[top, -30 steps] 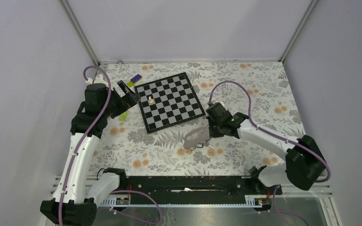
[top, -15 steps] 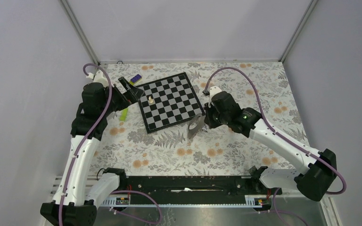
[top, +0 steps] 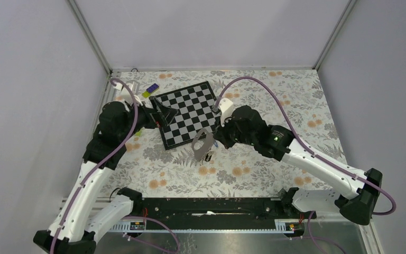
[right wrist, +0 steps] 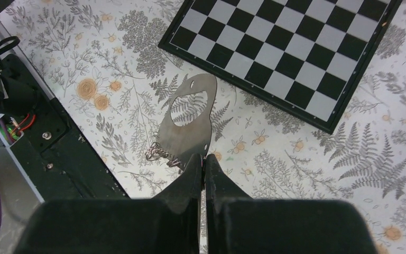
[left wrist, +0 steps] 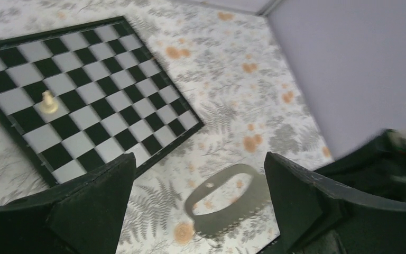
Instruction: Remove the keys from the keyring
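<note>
Right claw (right wrist: 203,159) is clenching the grey loop (right wrist: 187,119); what seem the keys (right wrist: 164,153) are hanging just left of its tips, mid-frame, nearer this arm; left claw (left wrist: 195,164) is gaping opposite.

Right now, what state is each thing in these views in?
Left hand: open, empty.
Right hand: shut on the grey loop's edge.
Grey loop: held, tilted.
Keys: bunched at the loop's edge; whether on a ring or off, cannot tell.
Pawn: upright on the board.
Board: flat on the table.
</note>
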Robot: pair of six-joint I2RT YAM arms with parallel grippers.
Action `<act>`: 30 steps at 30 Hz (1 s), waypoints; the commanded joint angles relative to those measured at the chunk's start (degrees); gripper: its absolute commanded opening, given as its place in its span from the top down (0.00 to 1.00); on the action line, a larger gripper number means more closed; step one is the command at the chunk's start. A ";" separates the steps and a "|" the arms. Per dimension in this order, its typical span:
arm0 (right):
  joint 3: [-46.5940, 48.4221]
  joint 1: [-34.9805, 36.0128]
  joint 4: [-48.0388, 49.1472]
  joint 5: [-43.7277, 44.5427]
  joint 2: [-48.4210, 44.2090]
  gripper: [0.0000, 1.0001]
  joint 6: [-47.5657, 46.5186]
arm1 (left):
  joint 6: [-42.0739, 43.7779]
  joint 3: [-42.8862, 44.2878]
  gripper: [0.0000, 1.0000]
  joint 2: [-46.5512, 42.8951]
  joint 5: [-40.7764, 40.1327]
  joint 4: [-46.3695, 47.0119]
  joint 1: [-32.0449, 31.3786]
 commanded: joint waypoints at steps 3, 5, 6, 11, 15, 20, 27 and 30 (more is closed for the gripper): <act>2.90 0.13 3.53 4.09 -3.00 1.00 -4.55 | 3.66 1.30 0.01 2.92 -14.85 -8.06 -0.07; 3.16 0.14 2.93 5.24 -3.41 1.00 -4.54 | 3.79 0.90 0.01 1.78 -20.19 -9.24 -0.07; 3.19 0.14 2.56 5.72 -3.58 1.00 -4.55 | 4.26 0.98 0.01 1.48 -22.22 -9.94 -0.07; 3.11 0.18 1.21 6.44 -4.75 1.00 -6.54 | 6.84 2.73 0.01 1.69 -25.37 -13.39 -0.07; 3.50 0.13 0.20 4.77 -5.58 1.00 -6.98 | 10.75 3.18 0.01 0.45 -16.06 -10.94 -0.06; 5.76 0.12 -2.35 5.76 -5.13 1.00 -7.33 | 10.75 7.57 0.01 -0.23 -13.80 -11.24 -0.07; 6.83 0.12 -3.32 4.42 -6.09 1.00 -7.73 | 8.64 8.04 0.01 -4.09 -15.36 -10.19 -0.07; 6.80 0.15 -3.63 4.25 -7.18 1.00 -7.79 | 8.54 6.60 0.01 -5.88 -13.65 -8.47 -0.07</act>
